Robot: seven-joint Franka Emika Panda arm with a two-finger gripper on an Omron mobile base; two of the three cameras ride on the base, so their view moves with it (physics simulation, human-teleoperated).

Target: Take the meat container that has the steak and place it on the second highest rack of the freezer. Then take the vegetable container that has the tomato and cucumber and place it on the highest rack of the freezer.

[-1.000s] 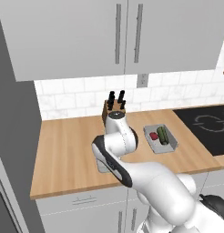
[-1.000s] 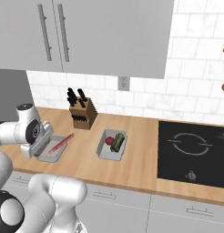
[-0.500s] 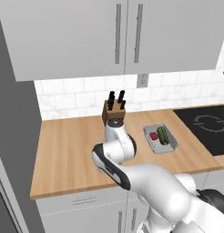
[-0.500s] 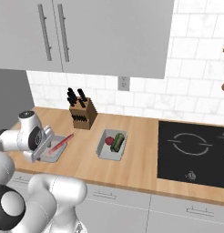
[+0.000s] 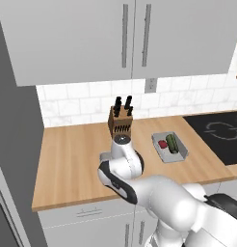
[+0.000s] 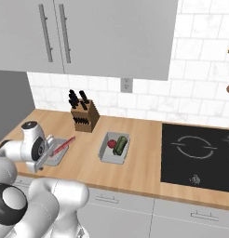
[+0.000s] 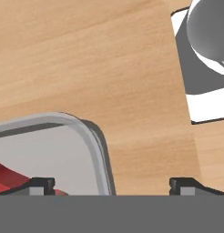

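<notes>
Has dipped a little lower toward the counter (image 6: pixel 144 172) than a second ago, with the gripper (image 7: pixel 114 186) now right above the meat tray (image 6: pixel 58 157). Nothing else moved.

Keeps the two fingers (image 7: pixel 41 184) spread as wide as can be, with nothing between them. Hangs with one tip over the inside of the meat tray and the other tip over bare wood, with the rounded grey corner of the tray rim running up between them. Cannot tell if either tip touches the tray.

Shows the steak (image 6: pixel 63 145) lying in that tray as a long, thin red strip, with its far end poking out past the arm. Shows a bit of the same red meat low down, close by one tip, through the hand camera.

Finds the meat tray on the wood in front of the knife block (image 6: pixel 84 119) and a little to its left, partly hidden by the arm.

Finds the vegetable tray (image 6: pixel 108 159) further right, apart from the meat tray, between it and the black stove (image 6: pixel 200 158). Holds the round tomato (image 6: pixel 111 143) and the green cucumber (image 6: pixel 120 146) side by side, touching.

Ends the counter on the left at the grey side of the freezer (image 5: pixel 17 144).
</notes>
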